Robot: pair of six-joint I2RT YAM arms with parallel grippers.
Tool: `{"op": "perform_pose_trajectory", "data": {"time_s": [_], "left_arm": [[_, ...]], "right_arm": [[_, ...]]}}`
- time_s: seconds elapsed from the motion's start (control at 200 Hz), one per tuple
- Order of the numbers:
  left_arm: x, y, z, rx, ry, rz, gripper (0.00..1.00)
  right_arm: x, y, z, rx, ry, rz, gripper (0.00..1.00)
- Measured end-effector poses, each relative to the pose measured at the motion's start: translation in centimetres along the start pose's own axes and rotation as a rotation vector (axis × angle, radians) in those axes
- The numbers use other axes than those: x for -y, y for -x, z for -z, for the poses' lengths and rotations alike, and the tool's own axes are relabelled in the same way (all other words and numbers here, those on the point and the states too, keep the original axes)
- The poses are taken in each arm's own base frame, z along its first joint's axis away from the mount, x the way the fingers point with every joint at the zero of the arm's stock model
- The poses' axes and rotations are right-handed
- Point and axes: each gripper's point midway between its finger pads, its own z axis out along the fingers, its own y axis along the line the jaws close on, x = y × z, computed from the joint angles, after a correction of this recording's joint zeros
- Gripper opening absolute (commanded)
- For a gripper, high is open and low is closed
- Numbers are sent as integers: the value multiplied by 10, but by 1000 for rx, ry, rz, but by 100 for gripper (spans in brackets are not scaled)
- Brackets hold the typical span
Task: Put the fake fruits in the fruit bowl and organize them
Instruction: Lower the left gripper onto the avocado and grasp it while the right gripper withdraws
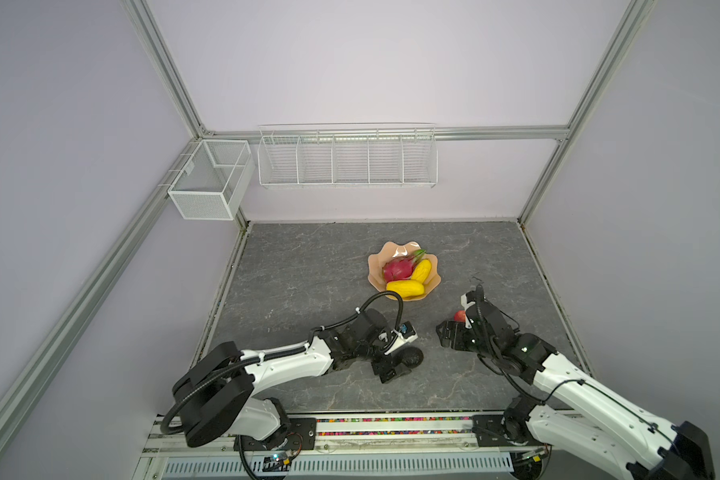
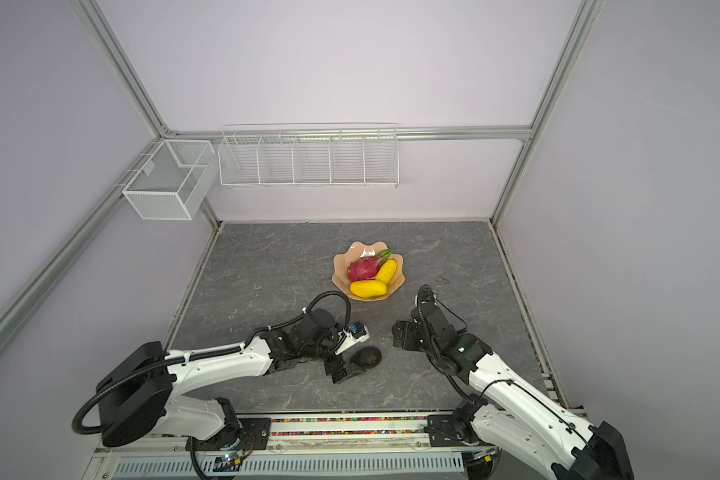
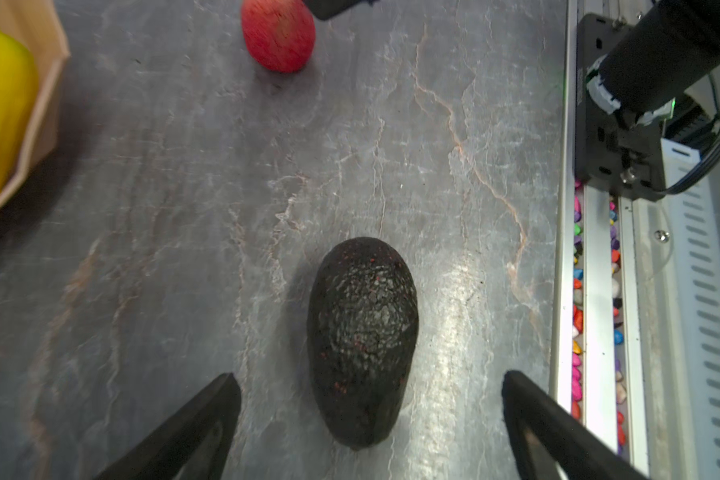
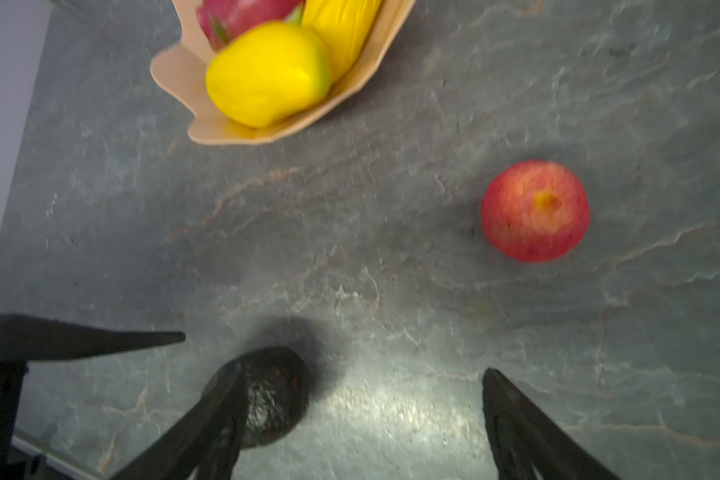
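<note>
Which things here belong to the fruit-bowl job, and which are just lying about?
Job:
fruit bowl
in it: dragon fruit, near yellow fruit, far yellow fruit
outside it: apple, avocado

Lying about:
mesh basket
divided wire rack
coloured pebbles

No legible txt or nos. anywhere. Small tag (image 1: pixel 189 168) on mesh basket (image 1: pixel 202 199) — too tiny to read.
</note>
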Motion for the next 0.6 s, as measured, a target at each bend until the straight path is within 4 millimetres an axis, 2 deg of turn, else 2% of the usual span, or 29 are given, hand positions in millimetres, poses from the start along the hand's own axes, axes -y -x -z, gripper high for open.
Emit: {"op": "perform_pose_trajectory", "data": {"time_s": [0.105,0.29,0.485,0.6], "left_arm": [[2,-2,-14,-25,-19,-15,94],[3,0,-32,-29,-14,-41,88],[2,-6,-51,-58,-2,-48,65],[-1,-9,-54,-72,13,-31,53]], "right_arm": [[0,-7,9,1,41,-1,89],[-1,-5,26,44,80,1,89],[11,-11,26,19,33,-13,89],[18,-8,27,30,15,-41,89]]}}
